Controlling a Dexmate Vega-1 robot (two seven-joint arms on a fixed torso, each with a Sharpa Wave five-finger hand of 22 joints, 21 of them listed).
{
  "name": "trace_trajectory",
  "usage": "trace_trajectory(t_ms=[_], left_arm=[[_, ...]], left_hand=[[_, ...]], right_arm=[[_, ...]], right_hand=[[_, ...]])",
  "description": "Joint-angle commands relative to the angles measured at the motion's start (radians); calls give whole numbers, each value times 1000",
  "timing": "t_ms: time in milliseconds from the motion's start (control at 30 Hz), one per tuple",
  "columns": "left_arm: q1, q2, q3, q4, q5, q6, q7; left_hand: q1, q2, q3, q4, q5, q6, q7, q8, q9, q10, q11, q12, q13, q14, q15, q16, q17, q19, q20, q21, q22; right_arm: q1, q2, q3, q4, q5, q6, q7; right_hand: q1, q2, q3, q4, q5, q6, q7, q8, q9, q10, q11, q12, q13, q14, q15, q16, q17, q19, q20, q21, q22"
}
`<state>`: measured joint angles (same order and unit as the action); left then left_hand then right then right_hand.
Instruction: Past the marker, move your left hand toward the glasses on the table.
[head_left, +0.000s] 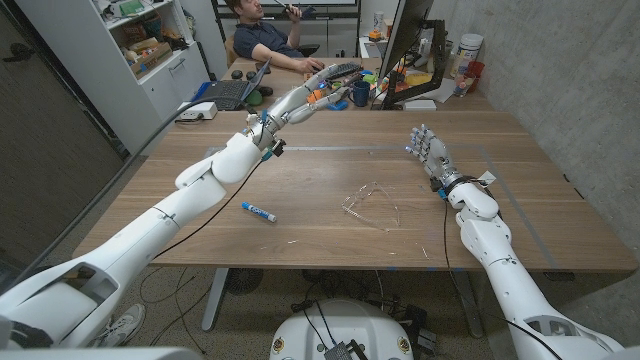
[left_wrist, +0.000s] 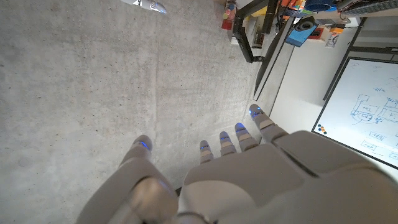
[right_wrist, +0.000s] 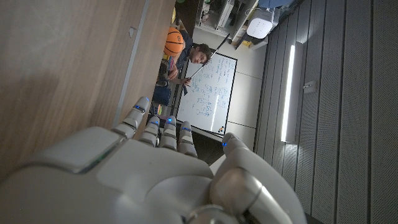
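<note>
Here, glasses (head_left: 371, 206) well apart, left hand (head_left: 318, 90) raised

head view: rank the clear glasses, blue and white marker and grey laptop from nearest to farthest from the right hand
From the right hand, standing at the table's right side:
1. Clear-framed glasses, mid-table, toward the near edge on that hand's side.
2. Blue and white marker, lying left of the glasses under the left arm.
3. Grey laptop, on the far desk at the left.

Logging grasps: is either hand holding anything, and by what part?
Nothing is held. The left hand is raised with fingers extended; the right hand stands open.
</note>
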<state>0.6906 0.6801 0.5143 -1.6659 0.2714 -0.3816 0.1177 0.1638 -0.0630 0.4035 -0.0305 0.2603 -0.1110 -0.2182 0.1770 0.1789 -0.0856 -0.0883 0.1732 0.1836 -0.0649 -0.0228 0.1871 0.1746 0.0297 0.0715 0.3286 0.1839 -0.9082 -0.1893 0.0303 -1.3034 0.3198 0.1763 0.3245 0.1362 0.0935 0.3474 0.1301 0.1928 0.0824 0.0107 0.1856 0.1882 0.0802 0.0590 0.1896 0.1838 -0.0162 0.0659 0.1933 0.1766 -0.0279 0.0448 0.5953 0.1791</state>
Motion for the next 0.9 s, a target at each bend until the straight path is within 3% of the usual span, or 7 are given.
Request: trace_trajectory(t_ms=[33, 233, 367, 467, 900], left_arm=[[-33, 6, 44, -42, 114, 4, -53], [-44, -9, 62, -21, 200, -29, -6], [-66, -12, 83, -12, 211, -29, -50], [-86, -18, 100, 11, 207, -44, -81], [-150, -16, 156, 16, 295, -18, -192]], left_hand=[[10, -8, -1, -5, 12, -8, -2, 7, 5, -8, -2, 6, 4, -7, 1, 2, 3, 7, 9, -1, 4], [24, -6, 0, -14, 16, 0, -2, 13, 6, -6, -9, 8, 3, -3, -1, 6, 2, 15, 4, -2, 3], [35, -5, 2, -21, 19, 8, -2, 18, 6, -7, -11, 10, 3, -3, -5, 7, 2, 20, 7, -5, 2], [58, -4, 4, -35, 24, 18, -3, 22, 7, -20, -14, 7, 3, -9, -4, 7, 2, 34, 28, -8, 0], [110, -19, 3, -72, 33, 12, -2, 21, 7, -21, -4, 12, 3, -4, 9, 13, 1, 61, 35, -17, -2]], right_arm=[[11, 8, 3, 19, 5, 16, 8], [16, 6, 2, 26, 4, 15, 9], [19, 6, 3, 32, 6, 13, 12], [23, 7, 4, 40, 7, 16, 13], [50, 11, 2, 83, 8, 29, 24]], right_hand=[[-2, -3, -1, 0, 6, 1, 6, 6, 3, 8, 0, 4, 5, 1, 1, 8, 3, 8, 5, -4, 5], [-1, -2, -2, 0, 6, 2, 8, 7, 3, 10, -1, 5, 5, 3, -1, 8, 3, 10, 5, -5, 5], [-1, -2, -1, -1, 6, 3, 8, 7, 3, 10, -1, 5, 5, 4, -1, 8, 3, 10, 5, -5, 5], [0, -1, -1, -1, 7, 3, 8, 7, 3, 11, -1, 5, 5, 5, 1, 9, 3, 11, 5, -6, 5], [0, 0, -3, -2, 8, 5, 10, 8, 3, 13, -2, 5, 5, 6, 3, 8, 2, 13, 7, -9, 5]])
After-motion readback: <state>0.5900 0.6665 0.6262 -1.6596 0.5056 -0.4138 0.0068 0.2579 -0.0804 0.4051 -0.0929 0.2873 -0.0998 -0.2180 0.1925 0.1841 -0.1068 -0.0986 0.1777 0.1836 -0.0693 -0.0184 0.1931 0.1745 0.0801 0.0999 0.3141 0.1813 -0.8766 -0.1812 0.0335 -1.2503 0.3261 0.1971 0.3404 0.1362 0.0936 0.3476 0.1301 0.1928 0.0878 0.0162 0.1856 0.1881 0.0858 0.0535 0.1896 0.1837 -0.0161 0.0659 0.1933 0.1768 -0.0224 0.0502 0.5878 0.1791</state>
